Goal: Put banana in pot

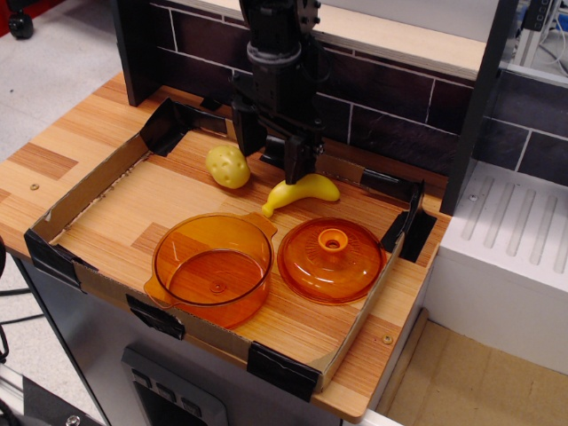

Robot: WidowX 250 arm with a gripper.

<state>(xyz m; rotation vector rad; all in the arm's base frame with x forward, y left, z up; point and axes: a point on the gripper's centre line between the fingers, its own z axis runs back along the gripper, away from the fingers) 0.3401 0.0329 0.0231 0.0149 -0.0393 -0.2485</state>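
The bright-yellow banana (302,193) lies on the wooden tray floor behind the pot and lid. The transparent orange pot (213,266) stands empty at the tray's front left. My black gripper (271,153) hangs open just above and behind the banana's left part, its right finger (297,160) overlapping the banana's top edge. It holds nothing.
A lumpy pale-yellow potato toy (229,166) lies left of the gripper. The orange domed lid (331,259) with a knob rests right of the pot. A low cardboard wall (89,191) with black tape corners rings the tray. A dark brick wall stands behind.
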